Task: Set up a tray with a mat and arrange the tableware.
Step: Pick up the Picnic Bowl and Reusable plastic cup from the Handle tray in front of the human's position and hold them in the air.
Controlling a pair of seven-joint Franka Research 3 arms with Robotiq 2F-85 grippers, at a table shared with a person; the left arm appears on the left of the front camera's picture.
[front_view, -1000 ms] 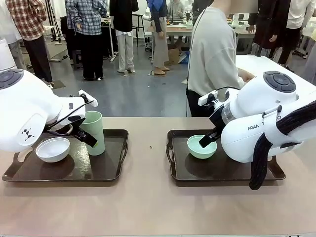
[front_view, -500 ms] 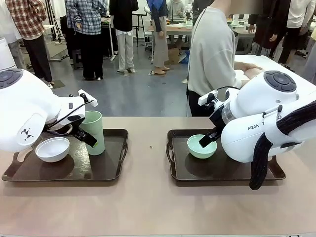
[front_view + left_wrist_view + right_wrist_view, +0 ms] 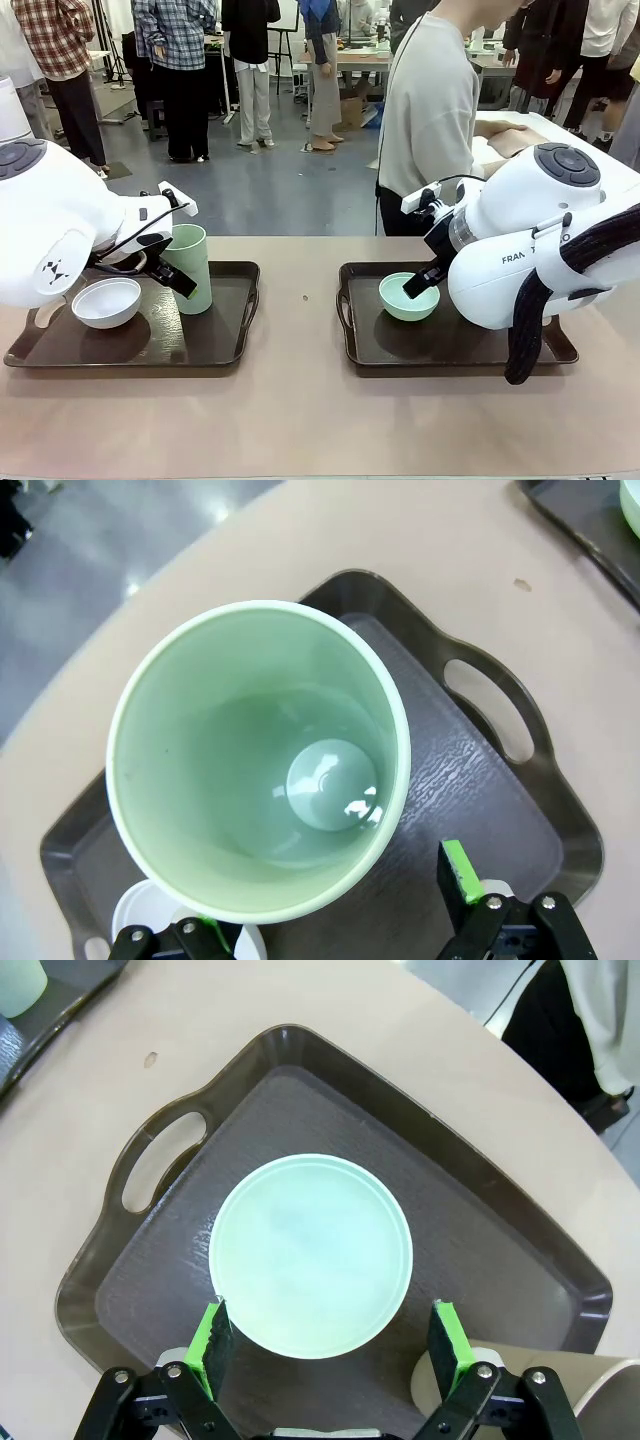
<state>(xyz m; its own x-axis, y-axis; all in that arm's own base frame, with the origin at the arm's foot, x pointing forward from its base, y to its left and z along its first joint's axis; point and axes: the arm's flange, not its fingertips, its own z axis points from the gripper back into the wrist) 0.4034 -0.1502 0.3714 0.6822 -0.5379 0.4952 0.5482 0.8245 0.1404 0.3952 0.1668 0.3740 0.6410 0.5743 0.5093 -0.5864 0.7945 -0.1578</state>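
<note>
While left gripper (image 3: 330,895) gapes about pale-green tumbler (image 3: 250,770), right gripper (image 3: 328,1335) wide flanking mint-green bowl (image 3: 310,1255), "FRAN" on arm (image 3: 500,290).

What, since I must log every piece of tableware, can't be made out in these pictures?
- Tan tumbler: right wrist view, cut off by the bottom-right corner; upright or lying, unclear.
- White bowl: left wrist view, mostly behind the pale-green tumbler and left gripper.
- Right tray: front view, far right side behind the right arm.
</note>
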